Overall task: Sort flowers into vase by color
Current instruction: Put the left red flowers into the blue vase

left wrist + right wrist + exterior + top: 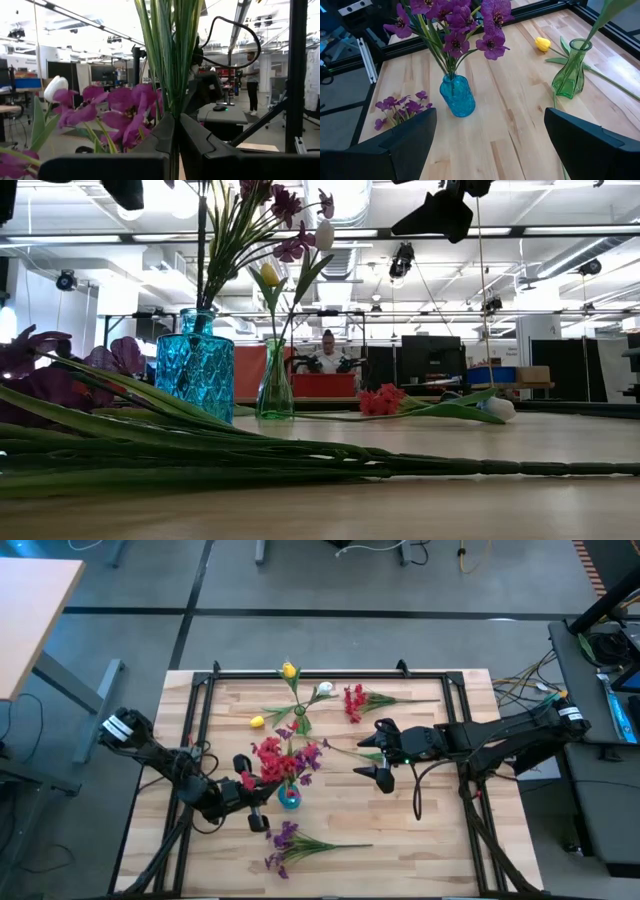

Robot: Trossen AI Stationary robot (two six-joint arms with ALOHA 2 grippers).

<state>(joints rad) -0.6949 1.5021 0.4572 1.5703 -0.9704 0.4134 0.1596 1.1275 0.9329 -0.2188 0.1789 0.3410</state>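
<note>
A blue vase [289, 799] [457, 96] stands mid-table and holds purple flowers [311, 754] [455, 22]. My left gripper [252, 792] [175, 130] is just left of it, well above the table, shut on a bunch of green stems. A red cluster [268, 757] shows beside it. A green vase [300, 725] [275, 385] holds a yellow bud [289, 670] and a white bud [323, 235]. My right gripper [379, 753] [490, 145] hovers open to the right of both vases and touches nothing. My left gripper pinches several thin green stems [172, 95] between its two fingers. The stems stand upright and run across the fingers. Their flower heads are above the wrist view's edge, and the fingers hide their lower ends.
Loose on the table lie a red flower [356, 702] [380, 400] near the far edge, a purple bunch [286, 841] [400, 106] near the near edge, and a yellow bud [257, 721] [543, 44] left of the green vase. A black frame [330, 673] borders the table.
</note>
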